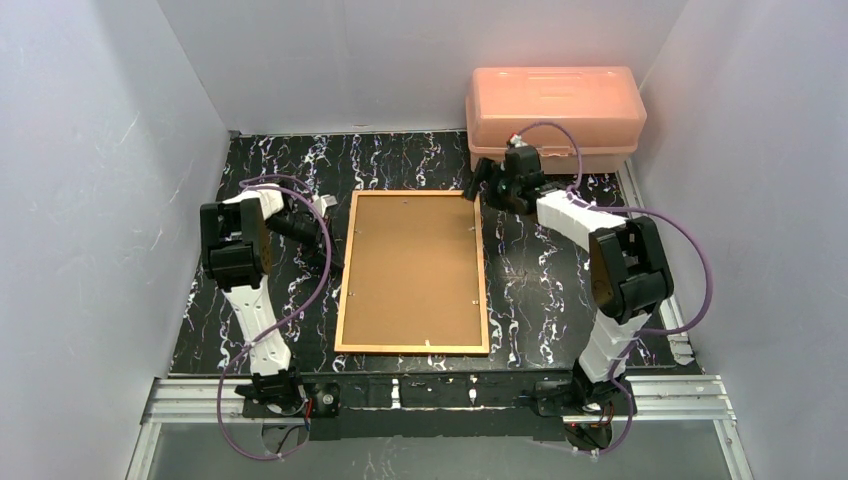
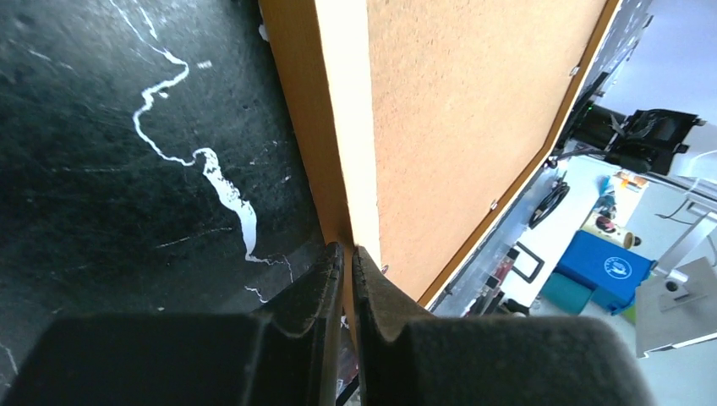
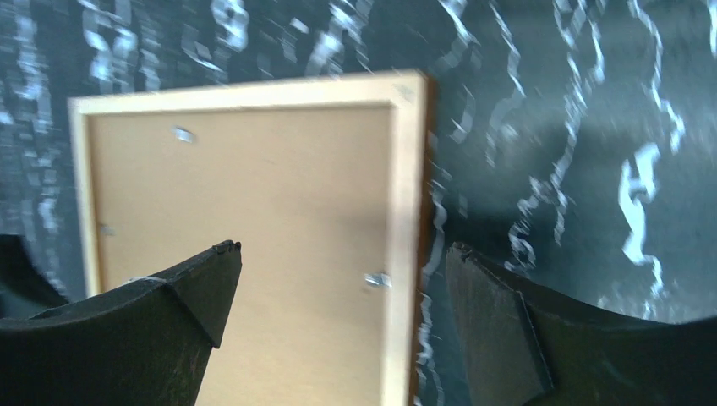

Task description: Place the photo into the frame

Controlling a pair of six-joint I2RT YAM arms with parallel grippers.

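Poising my left gripper [image 2: 347, 251], jaws all but shut, at the left rail of the thin orange-brown wooden picture frame [image 1: 412, 349], I hold my right gripper [image 3: 342, 254] spread wide above its far right corner. The frame lies flat between my arms, plain brown backing board [image 1: 415, 270] up, on the black marbled table [image 1: 530, 270].

Left gripper [image 2: 347, 249] closed, right gripper [image 3: 342, 248] wide.

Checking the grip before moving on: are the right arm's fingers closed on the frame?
No, the right fingers stand wide apart, with the frame's corner seen between them.
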